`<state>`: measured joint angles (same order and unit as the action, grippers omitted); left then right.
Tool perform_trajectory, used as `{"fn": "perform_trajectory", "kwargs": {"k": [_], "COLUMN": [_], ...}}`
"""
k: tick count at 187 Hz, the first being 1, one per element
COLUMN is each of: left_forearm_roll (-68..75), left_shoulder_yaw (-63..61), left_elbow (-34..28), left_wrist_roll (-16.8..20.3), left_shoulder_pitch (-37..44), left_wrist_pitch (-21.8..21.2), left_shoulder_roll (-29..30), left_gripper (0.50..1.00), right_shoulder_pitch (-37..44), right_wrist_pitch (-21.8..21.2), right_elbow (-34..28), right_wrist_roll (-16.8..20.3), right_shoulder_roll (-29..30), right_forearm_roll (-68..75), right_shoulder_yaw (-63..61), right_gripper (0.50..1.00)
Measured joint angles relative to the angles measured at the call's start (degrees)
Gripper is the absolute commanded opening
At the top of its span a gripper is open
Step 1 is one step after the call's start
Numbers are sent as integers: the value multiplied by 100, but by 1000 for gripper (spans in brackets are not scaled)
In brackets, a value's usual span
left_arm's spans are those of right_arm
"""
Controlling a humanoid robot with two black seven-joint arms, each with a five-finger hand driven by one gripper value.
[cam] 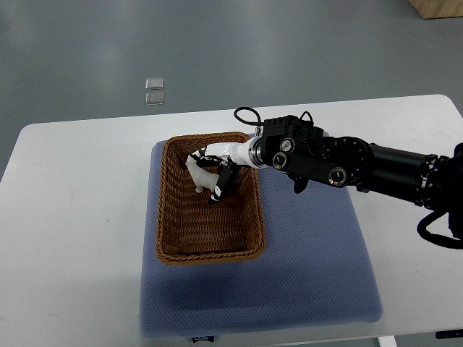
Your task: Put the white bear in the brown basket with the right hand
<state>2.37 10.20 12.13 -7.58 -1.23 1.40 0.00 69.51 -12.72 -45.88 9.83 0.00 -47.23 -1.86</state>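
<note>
From above, the brown basket is the landmark: a rectangular woven wicker tub with a thick braided rim, sitting on the left half of a blue, finely textured cushion mat that lies on a smooth white table with rounded corners. The right hand reaches in over the basket's far right corner, its black arm crossing the mat from the right. Its fingers are open around the white bear, a small pale figure inside the basket's far end, above the woven floor; whether it touches the floor cannot be told. The basket's near half is open. Bare mat lies right of the basket, bare tabletop left of it.
</note>
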Motion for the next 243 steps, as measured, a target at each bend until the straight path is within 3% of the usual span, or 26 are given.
{"fn": "perform_trajectory", "kwargs": {"k": [49,90,110,164,220,243], "left_forearm_roll": [0,0,0,8,11,11], "left_shoulder_yaw": [0,0,-6,-8,-9,-9], "left_elbow": [0,8,9,10,17,11], "left_wrist_roll": [0,0,0,-8,-8,-12], "left_shoulder_pitch": [-2,-2,0,-1,-1,-2], "left_wrist_pitch": [-1,-1,-1,-1,1,1], "left_shoulder_roll": [0,0,0,0,0,0], "left_gripper": [1000,1000,1000,1000,1000,1000], "right_shoulder_pitch": [292,305,-105,-1998,-2845,-2854], "right_wrist_pitch": [-137,-233,-91,571,547,543], "right_elbow": [-3,-7,1,33,576,843], "right_wrist_roll": [1,-22,-109,-1025,-2137,-2315], "right_shoulder_roll": [-47,-755,-1061,-1044,-461,-257], "right_forearm_roll": [68,243,560,2053,3600,4024], "right_shoulder_yaw": [-510,-1748,-2885,-5911,-6285,-6290], "right_gripper": [930,928,928,928,930,932]}}
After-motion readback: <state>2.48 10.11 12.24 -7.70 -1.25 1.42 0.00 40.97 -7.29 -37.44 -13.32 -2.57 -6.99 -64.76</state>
